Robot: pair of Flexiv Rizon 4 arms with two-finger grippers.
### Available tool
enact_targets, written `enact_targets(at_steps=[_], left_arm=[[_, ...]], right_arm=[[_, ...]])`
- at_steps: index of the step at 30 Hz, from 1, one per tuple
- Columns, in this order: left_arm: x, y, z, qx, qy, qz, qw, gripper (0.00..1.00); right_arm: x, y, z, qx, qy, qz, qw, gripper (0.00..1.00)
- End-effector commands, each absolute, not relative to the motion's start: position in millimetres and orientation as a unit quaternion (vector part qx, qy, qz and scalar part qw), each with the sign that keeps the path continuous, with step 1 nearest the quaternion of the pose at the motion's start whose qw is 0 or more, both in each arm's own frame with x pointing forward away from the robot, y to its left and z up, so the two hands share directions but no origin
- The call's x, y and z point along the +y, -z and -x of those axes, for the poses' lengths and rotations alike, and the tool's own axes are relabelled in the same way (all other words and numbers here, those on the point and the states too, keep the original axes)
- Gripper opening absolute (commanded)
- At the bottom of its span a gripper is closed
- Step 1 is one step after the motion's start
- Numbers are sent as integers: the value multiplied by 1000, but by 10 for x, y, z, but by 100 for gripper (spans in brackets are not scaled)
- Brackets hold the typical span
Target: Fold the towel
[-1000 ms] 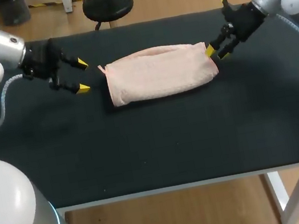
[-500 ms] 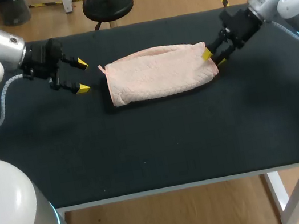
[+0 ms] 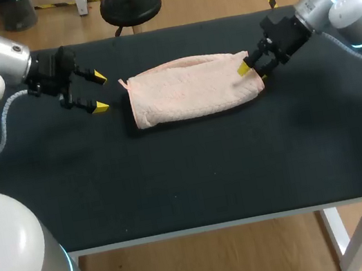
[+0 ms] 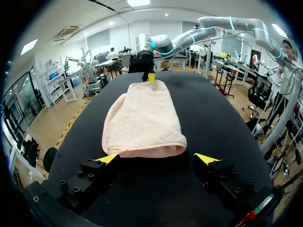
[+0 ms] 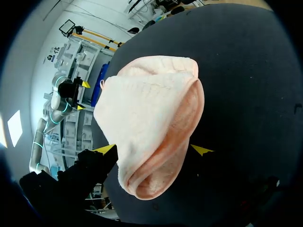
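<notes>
The right gripper (image 3: 252,74) has edged slightly down and inward over the past second and now sits on the right end of the pale pink, quilted terry towel (image 3: 190,88), while the left gripper (image 3: 100,92) has not moved. From the head view, the towel lies as a folded oblong on the far middle of the black matte table (image 3: 174,179), with the left gripper just off its left end, fingers spread wide and empty. In the left wrist view, the towel's rounded near end (image 4: 144,118) lies just ahead of the open yellow tips, apart from them. In the right wrist view, the towel's open, layered end (image 5: 147,109) sits between the parted fingers, which straddle it without clamping. The step in hand looks like taking hold of the right end. The next move calls for closing on all layers, then carrying that end over toward the left.
</notes>
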State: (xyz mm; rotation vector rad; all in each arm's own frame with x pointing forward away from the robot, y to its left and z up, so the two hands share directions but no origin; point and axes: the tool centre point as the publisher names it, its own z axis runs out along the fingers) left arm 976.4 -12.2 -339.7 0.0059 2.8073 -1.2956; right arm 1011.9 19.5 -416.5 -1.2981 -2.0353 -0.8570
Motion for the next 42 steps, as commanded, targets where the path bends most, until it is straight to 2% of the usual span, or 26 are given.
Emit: enact_targets(at_steps=[1,8,11,12,23,34,42], left_arm=[[-121,3407,-9760,907,420,-2,26,100],[-121,3407,-9760,907,420,-2,26,100],[-121,3407,-9760,907,420,-2,26,100],[-121,3407,-9760,907,420,-2,26,100],[-121,3407,-9760,907,420,-2,26,100],[-121,3407,-9760,907,420,-2,26,100],[-121,3407,-9760,907,420,-2,26,100]], right_arm=[[305,4283,-10161,-760,323,483,291,100],[414,4287,-10147,-759,323,482,294,100],[422,4288,-10144,-760,318,485,292,9],[422,4289,-10140,-761,314,489,287,0],[531,4148,-10277,-773,286,509,249,0],[1191,3712,-10517,-804,264,486,216,0],[1826,3700,-10451,-822,252,461,219,0]])
